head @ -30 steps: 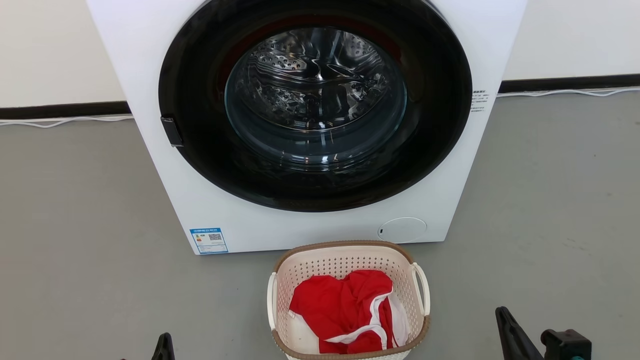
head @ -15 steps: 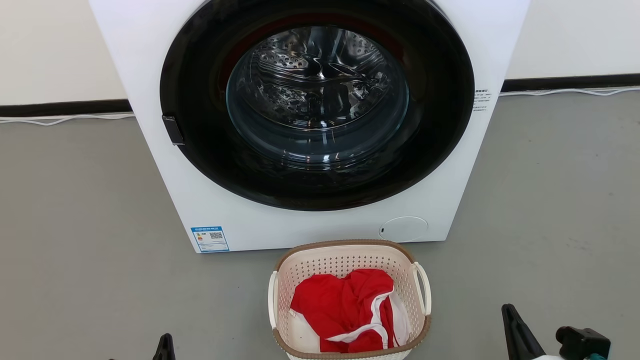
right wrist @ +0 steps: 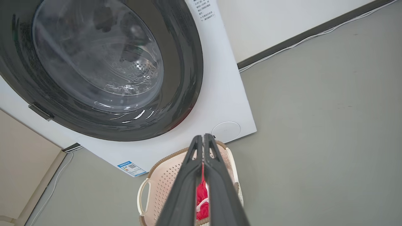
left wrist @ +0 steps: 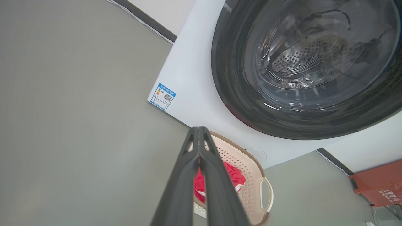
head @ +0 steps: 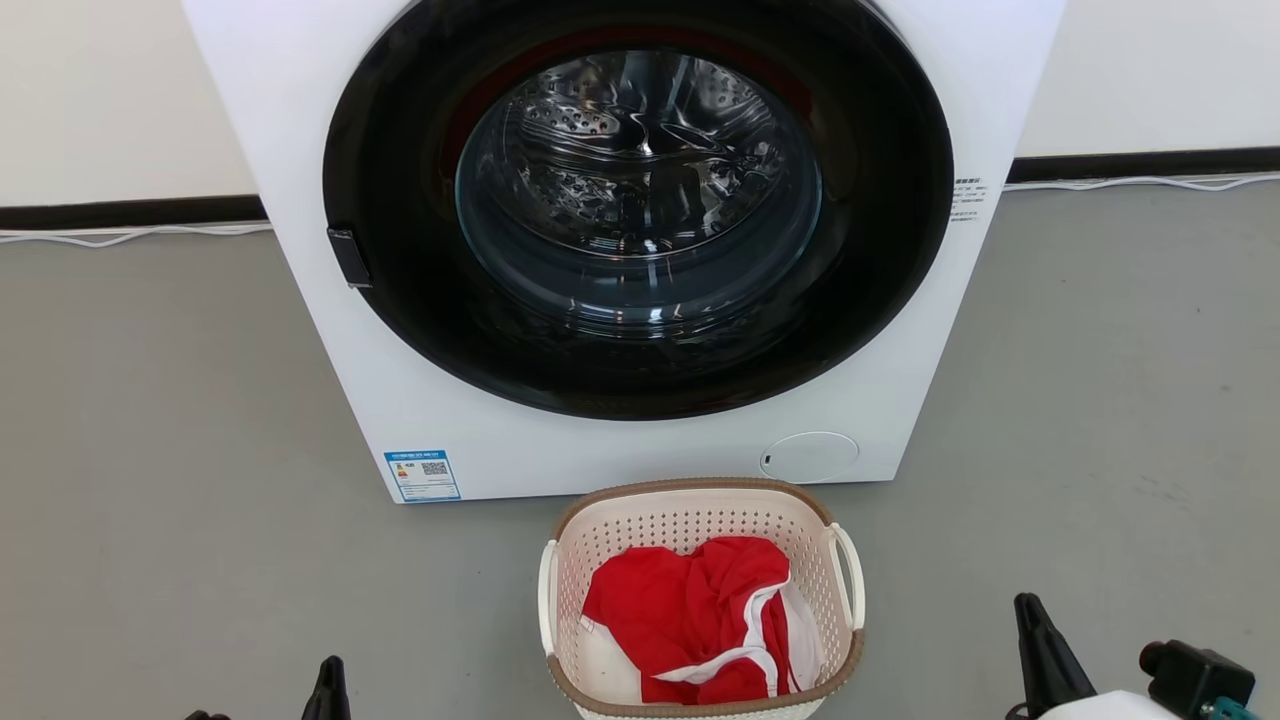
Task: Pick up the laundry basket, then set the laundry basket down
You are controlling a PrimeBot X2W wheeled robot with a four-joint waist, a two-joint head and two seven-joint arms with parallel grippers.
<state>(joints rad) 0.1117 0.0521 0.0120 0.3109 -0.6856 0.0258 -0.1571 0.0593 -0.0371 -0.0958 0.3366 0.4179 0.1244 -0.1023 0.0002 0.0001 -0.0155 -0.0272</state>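
Laundry basket (head: 690, 522): cream, perforated, brown rim, red garment (head: 690, 610) inside.
Left gripper (left wrist: 198, 131): fingers pressed together, empty.
Right gripper (right wrist: 203, 138): likewise closed, empty.
Left wrist view: reddish box (left wrist: 377, 185), perhaps a crate.

The floor (head: 150, 450) is plain, smooth grey and ends at a dark skirting strip (head: 120, 214) along its far edge. A white washing machine (head: 600, 455) stands on it at that far edge. A laundry basket (head: 690, 484) sits on the floor just in front of the machine, towards its right side. A thin white cable (head: 1130, 183) lies along the far edge on both sides of the machine.
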